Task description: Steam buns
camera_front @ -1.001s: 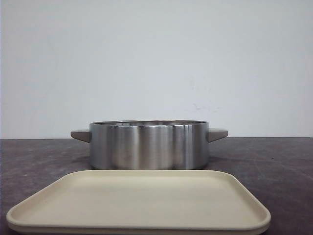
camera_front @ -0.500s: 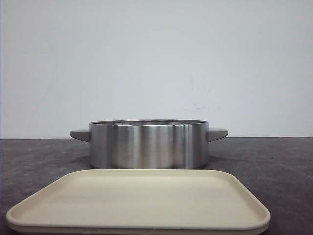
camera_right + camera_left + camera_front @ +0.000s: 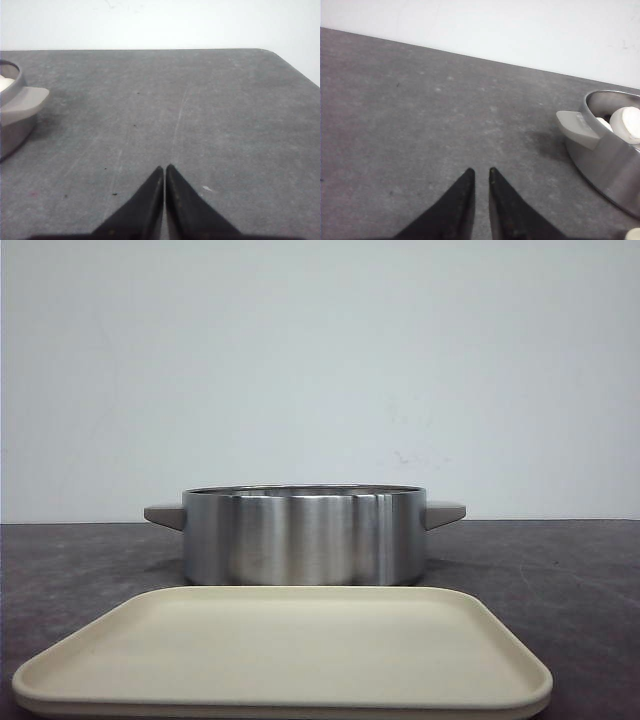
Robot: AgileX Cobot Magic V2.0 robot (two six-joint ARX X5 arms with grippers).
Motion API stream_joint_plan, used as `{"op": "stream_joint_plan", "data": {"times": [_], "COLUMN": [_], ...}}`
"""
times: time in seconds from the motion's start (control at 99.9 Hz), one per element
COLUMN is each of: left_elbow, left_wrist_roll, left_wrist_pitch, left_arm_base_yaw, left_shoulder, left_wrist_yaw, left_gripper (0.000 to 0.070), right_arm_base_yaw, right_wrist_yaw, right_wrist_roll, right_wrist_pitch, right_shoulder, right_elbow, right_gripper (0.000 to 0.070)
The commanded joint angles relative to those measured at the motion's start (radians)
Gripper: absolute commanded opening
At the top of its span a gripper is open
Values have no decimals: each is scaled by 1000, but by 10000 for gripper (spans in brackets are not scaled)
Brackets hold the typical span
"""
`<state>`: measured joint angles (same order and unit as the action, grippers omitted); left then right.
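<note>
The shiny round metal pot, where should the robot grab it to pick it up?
Probably by the two flat grey handles sticking out from opposite sides of the shiny round metal pot, one gripper coming in from each side. The round wall looks too wide and smooth to pinch.

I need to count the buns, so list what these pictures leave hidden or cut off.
- Buns: in the left wrist view the pot wall and the picture edge cut them off, so no count or faces.
- Pot inside: hidden in the front view by its wall.
- Tray: front rim cut by the bottom edge.
- Left claw and right claw: not in the front view.
</note>
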<state>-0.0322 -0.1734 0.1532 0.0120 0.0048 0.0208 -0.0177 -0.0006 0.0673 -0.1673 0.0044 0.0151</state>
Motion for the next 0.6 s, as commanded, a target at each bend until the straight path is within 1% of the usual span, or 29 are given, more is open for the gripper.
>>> {"op": "stream_joint_plan", "data": {"times": [0.0,0.1,0.15,0.24,0.36,0.43,0.59], "left_elbow": [19,19,19,19,19,18,18], "left_wrist_roll": [45,89,102,110,107,77,77], "left_wrist_pitch": [-5,18,42,41,39,34,34], "left_arm_base_yaw": [-7,-27,-41,-61,-78,-78,-78], "left_shoulder": [-2,-2,-2,-2,-2,-2,-2], "left_wrist_yaw": [-6,-13,-14,-14,-14,-14,-14], "left_gripper": [11,11,11,12,12,12,12], "right_arm_base_yaw": [2,2,2,2,2,2,2], "right_wrist_yaw": [0,0,0,0,0,0,0], "right_wrist_roll": [0,0,0,0,0,0,0], "right_wrist_pitch": [14,14,14,14,13,13,13], "right_shoulder": [-1,-1,-1,-1,-1,-1,-1], "right_elbow": [-3,-3,-3,-3,-3,-3,-3], "right_gripper": [7,7,7,7,6,6,6]}}
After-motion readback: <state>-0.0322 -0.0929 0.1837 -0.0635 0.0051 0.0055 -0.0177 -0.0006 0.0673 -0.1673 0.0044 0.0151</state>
